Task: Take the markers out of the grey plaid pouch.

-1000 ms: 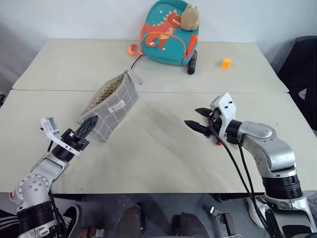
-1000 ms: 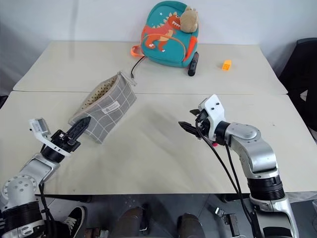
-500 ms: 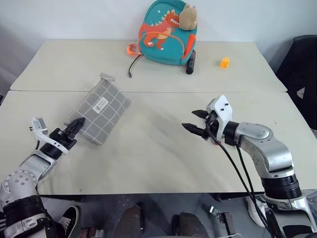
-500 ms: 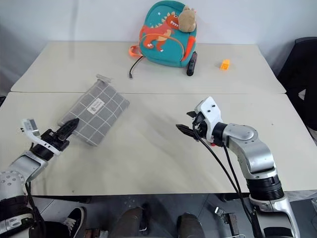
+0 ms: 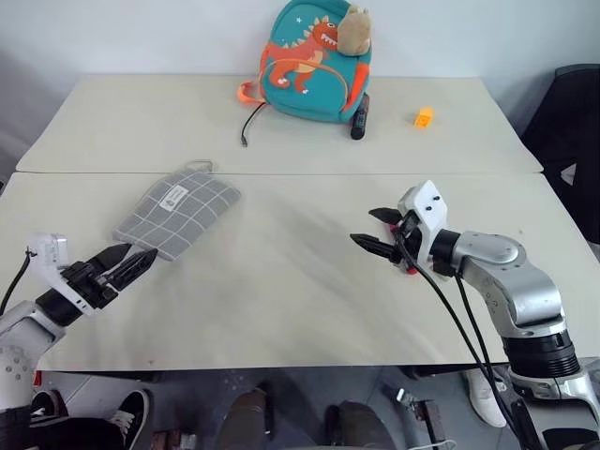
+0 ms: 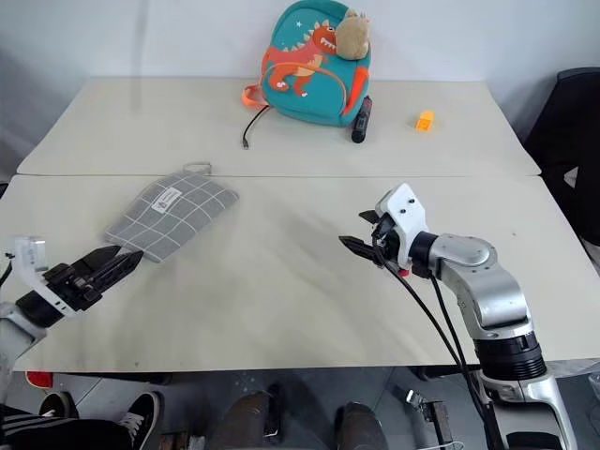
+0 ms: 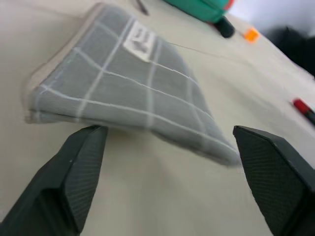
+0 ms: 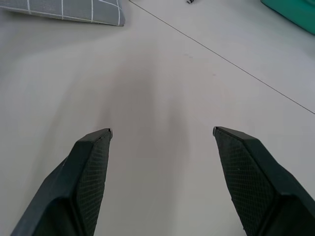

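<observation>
We see the grey plaid pouch [image 5: 176, 217] lying flat on the tabletop [image 5: 281, 281] at the left. Our left claw [image 5: 141, 262] sits just near of it, released, fingers spread and gripping nothing. Our right claw [image 5: 378, 232] hovers at the right, also spread and unloaded. A red marker [image 7: 306, 109] lies on the tabletop beyond the pouch.

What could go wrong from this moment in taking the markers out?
1. The pouch lies flat on the table, released; the open left hand must regrasp it.
2. A red marker lies near the right hand, whose arm may knock it away.
3. No pouch opening is visible, so remaining markers cannot be confirmed.
</observation>
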